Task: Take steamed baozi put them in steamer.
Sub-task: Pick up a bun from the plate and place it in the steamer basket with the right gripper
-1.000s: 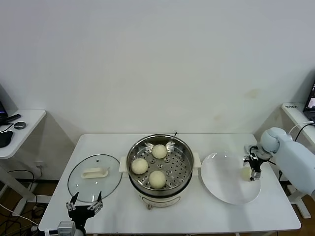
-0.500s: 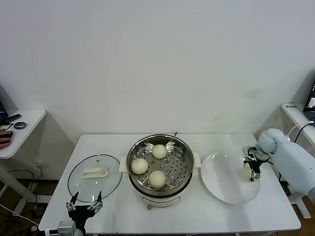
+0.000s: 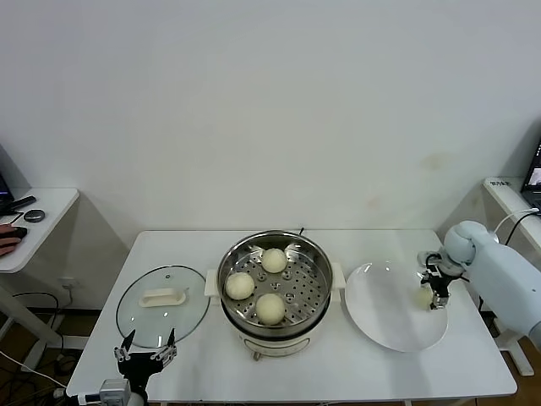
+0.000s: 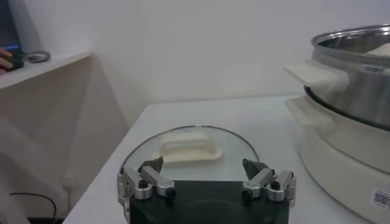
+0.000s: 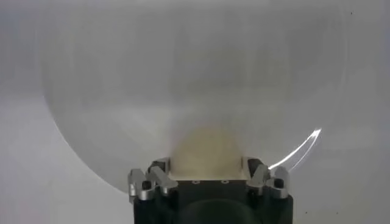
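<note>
Closing my right fingers [image 5: 207, 176] around the last steamed baozi [image 5: 206, 151] on the plate [image 3: 380, 326] | grip not yet certain | soft, light dough: squeezing its sides gently | left fingers [image 4: 207, 181] hanging open near the lid [image 4: 183, 146] | three buns sitting in the steamer [image 3: 314, 254].

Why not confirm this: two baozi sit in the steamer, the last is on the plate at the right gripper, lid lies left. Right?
One thing is wrong: the steamer holds three baozi, not two, as the head view shows. The rest stands: the last baozi is on the plate at the right gripper, and the lid lies left.
</note>
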You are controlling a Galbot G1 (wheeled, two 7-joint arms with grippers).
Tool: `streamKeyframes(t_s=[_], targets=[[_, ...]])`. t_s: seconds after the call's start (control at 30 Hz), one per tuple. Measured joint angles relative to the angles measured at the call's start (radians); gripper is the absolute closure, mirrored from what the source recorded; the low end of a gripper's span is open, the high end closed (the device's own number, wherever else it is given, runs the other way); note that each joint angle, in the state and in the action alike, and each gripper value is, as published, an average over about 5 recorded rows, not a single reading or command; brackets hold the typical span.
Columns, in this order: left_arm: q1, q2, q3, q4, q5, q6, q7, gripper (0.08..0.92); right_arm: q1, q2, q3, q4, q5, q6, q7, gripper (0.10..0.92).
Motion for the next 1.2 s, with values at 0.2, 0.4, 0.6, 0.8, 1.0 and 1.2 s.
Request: streamKeyframes(t_s=[0.2,0.4,0.6,0.8,1.0,1.2], targets=[[-0.005,-0.003,0.003,-0.001,0.005,-0.003,-0.002,0.177,0.020,-0.014,-0.018,0.020,0.031,-0.015,-0.002,0.456],[-0.013,-0.008,0.008,-0.002,0.020,-0.008,-0.007,0.177,0.080,-0.062,-0.079,0.107,0.126,-0.069,-0.002,0.469],[-0.011,-0.010,0.024,-0.015,0.042,-0.019,-0.012,0.177,0.239,-0.109,-0.212,0.264,0.305,-0.177,0.012,0.519],[-0.002,-0.009,0.033,-0.036,0.051,-0.020,-0.018,0.177,0.470,-0.106,-0.392,0.421,0.512,-0.285,0.031,0.524],[0.006,-0.008,0.040,-0.056,0.050,-0.022,-0.029,0.177,0.669,-0.050,-0.561,0.545,0.707,-0.388,0.060,0.521],[0.006,-0.017,0.045,-0.074,0.047,-0.023,-0.030,0.177,0.764,0.027,-0.680,0.617,0.836,-0.476,0.102,0.523]])
